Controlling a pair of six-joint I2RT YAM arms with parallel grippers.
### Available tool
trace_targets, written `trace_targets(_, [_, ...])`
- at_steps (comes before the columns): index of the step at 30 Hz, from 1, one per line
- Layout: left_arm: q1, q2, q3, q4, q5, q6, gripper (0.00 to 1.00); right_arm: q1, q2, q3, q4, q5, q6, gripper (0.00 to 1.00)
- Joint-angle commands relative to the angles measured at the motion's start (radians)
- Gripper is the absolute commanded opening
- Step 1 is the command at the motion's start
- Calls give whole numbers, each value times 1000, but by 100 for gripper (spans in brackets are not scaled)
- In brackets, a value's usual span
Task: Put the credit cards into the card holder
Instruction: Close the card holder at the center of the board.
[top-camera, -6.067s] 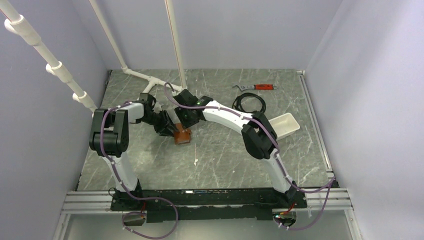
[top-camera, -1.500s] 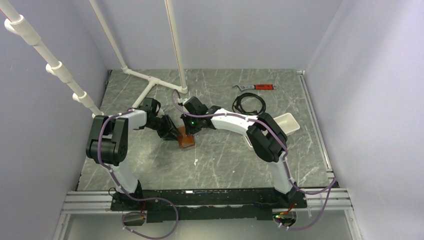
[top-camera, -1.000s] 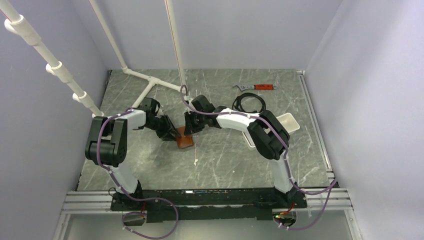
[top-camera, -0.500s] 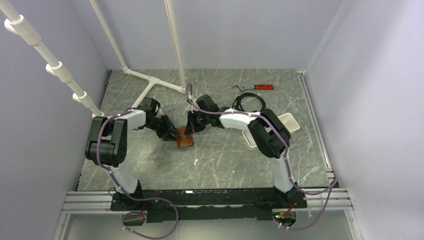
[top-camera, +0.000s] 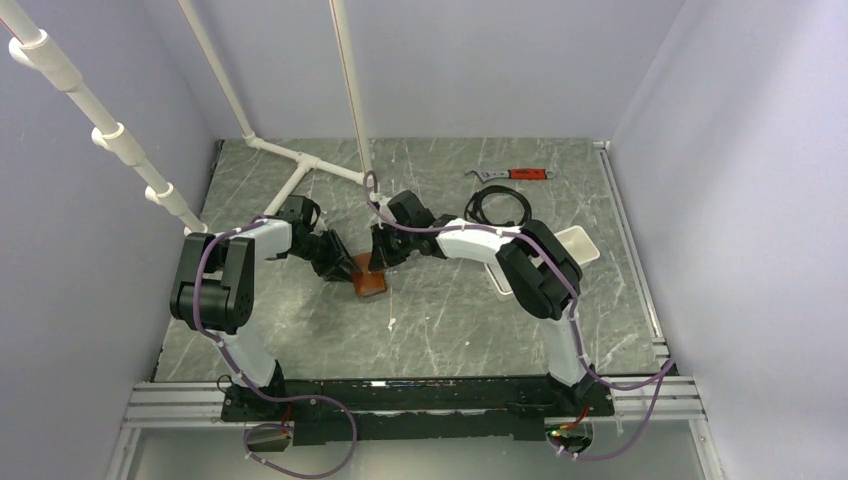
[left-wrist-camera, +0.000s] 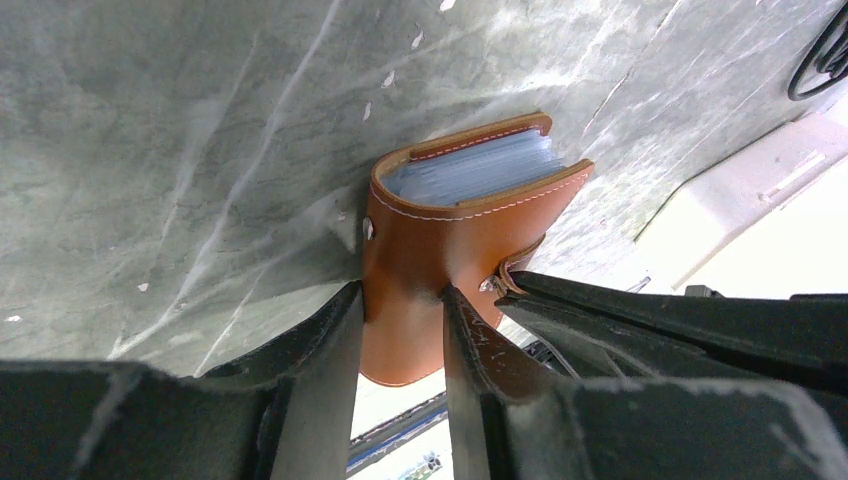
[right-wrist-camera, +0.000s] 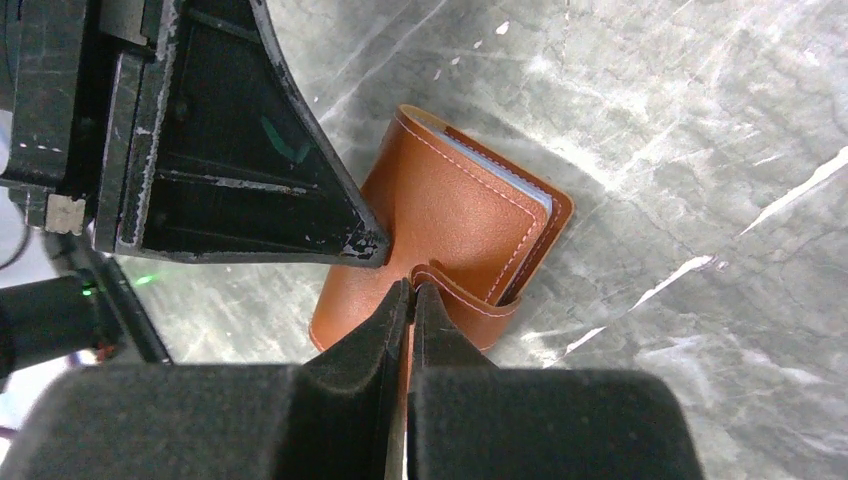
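Top view: folded wallet (left-wrist-camera: 450, 230) on table. Left gripper (left-wrist-camera: 402, 292), at its 10 o'clock, half-open, clamps it. Right gripper (right-wrist-camera: 410, 290), at 1 o'clock, closed tight, tips touching tab (right-wrist-camera: 470, 295).

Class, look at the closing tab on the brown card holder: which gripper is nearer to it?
Right. The right gripper is pinching the closing tab itself. The left gripper clamps the body of the card holder, just beside the tab.
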Motion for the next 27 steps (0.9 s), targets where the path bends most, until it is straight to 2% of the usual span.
trace_targets(1, [-14,-10,6,0,-17,-3,37,102,45,-29,-177,108,-114,0])
trace_targets(6, [-14,-5,4,10,1,-16,36,152,70,7,-229,227,-126,0])
trace_targets(14, [-14,-10,-10,25,14,-37,33,202,108,-32,-216,308,-16,0])
trace_targets(18, [-13,-15,-13,23,14,-42,33,210,127,-65,-191,312,20,0])
trace_targets(23, [-12,-30,-28,22,5,-40,33,229,91,-132,-161,321,-16,0])
trace_targets(27, [-12,-35,-37,28,11,-37,32,221,62,-215,-89,210,-69,0])
